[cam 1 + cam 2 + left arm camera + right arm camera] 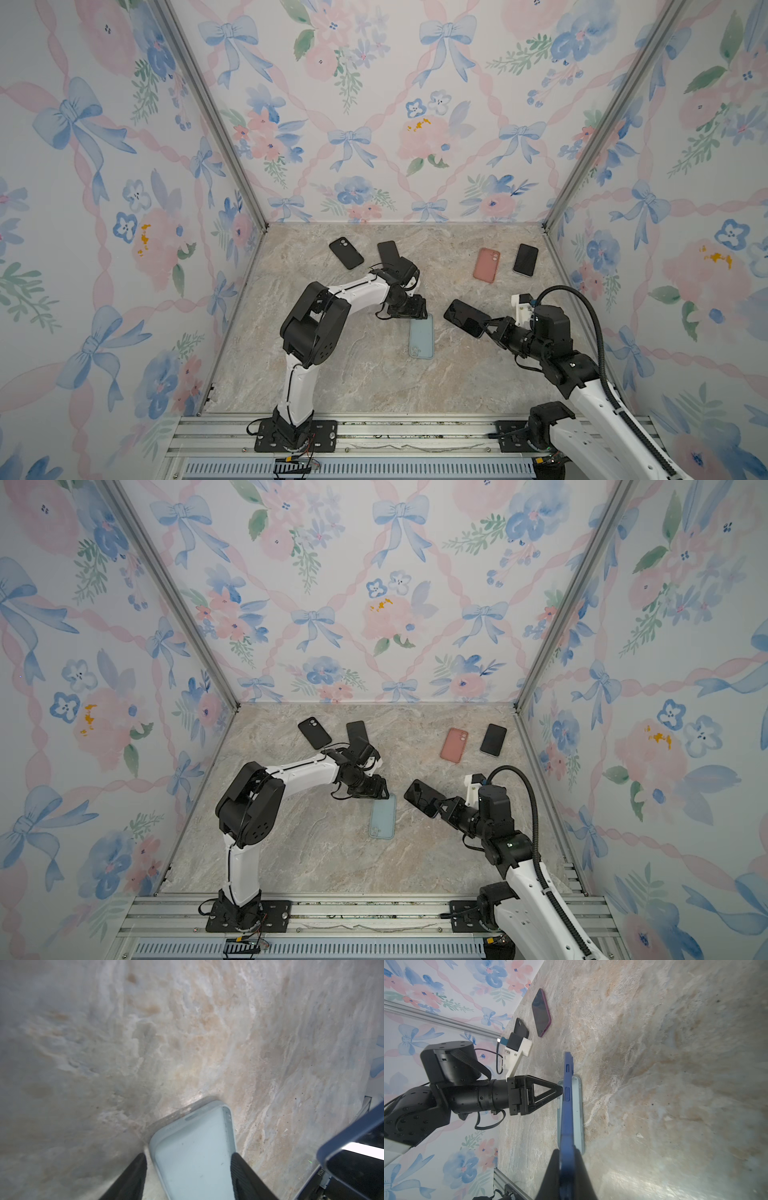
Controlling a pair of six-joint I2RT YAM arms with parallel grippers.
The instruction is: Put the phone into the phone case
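phone [465, 318] being clamped in right gripper [487, 327], 2 o'clock of case [421, 338]; left gripper [188, 1156] being held wide-jawed astride case's 12 o'clock end; corner-first seating advised

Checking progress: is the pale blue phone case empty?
Empty: pale blue phone case shows bare inside; right tool holds the blue-rimmed phone.

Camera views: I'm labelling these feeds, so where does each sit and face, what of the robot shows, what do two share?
Both top views: high in front, looking down at the table; left arm and right arm show.
Left wrist: behind the open jaws, facing the light blue case between them.
Right wrist: behind jaws shut on the blue phone, facing the left arm.
Shared: both wrist views show case and phone.
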